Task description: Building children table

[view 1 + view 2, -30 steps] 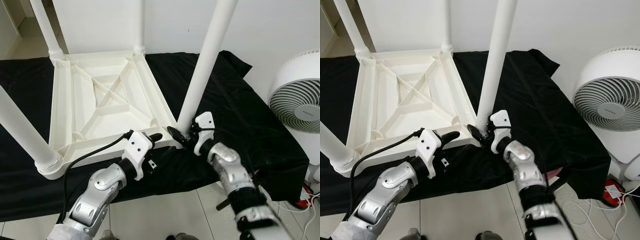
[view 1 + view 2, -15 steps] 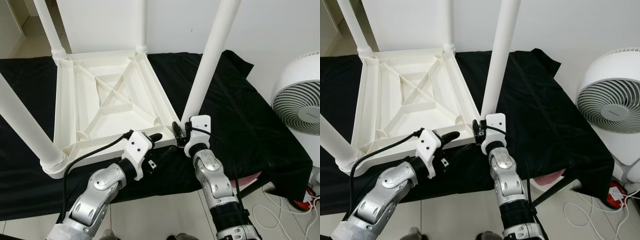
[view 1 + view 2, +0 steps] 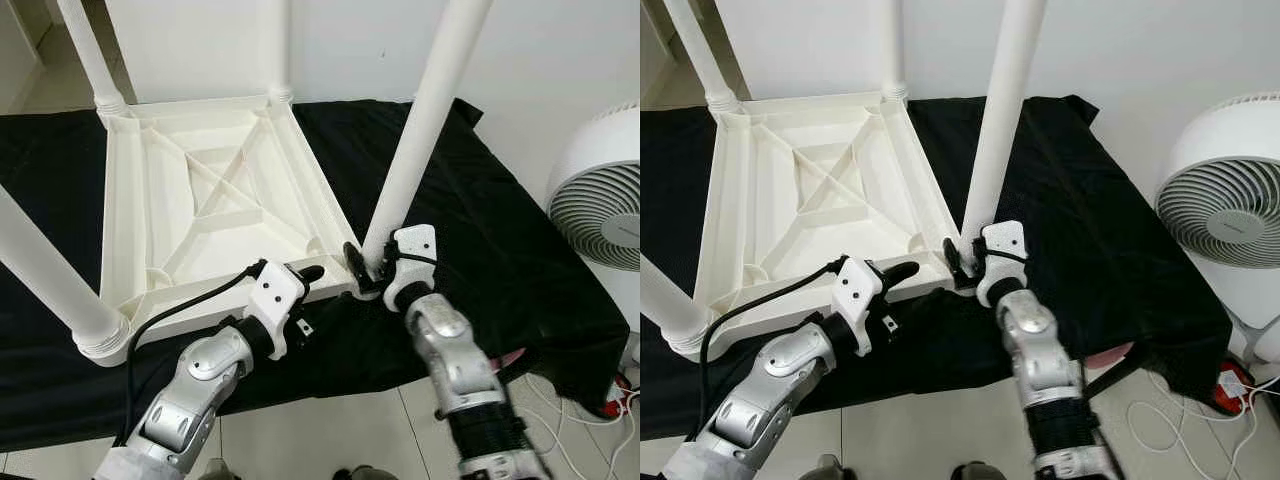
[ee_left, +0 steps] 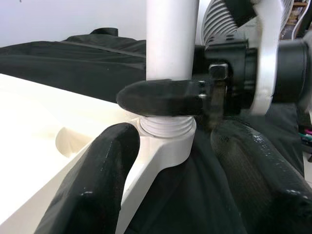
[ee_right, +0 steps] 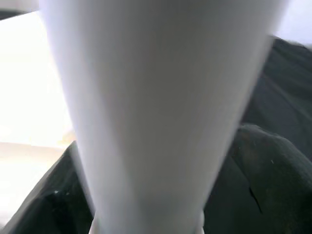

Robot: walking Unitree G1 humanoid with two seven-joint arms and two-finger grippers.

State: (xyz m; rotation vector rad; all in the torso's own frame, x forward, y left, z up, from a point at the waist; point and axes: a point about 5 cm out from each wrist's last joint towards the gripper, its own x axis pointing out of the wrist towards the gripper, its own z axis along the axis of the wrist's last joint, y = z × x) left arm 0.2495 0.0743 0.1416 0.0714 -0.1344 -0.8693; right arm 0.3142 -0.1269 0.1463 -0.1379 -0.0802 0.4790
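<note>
A white plastic children's table (image 3: 210,200) is seen lying upside down on a black cloth (image 3: 480,230), its ribbed underside facing up and its 4 white legs standing upward from the corners. The near-right leg (image 3: 425,130) is seated in its threaded corner socket (image 4: 165,127), as shown in the left wrist view.

The right gripper (image 3: 366,268) is placed at the base of this leg, and its jaws are closed around the leg just above the socket; one black finger (image 4: 161,97) is seen lying across the leg in the left wrist view. In the right wrist view the white leg (image 5: 156,112) is pressed close to the camera.

The left gripper (image 3: 308,274) is held at the near edge of the table frame, just beside the same corner. Its jaws are spread apart, with one finger (image 4: 97,180) against the frame and nothing gripped between them.

A white fan (image 3: 600,200) is seen to the right, beyond the cloth.
</note>
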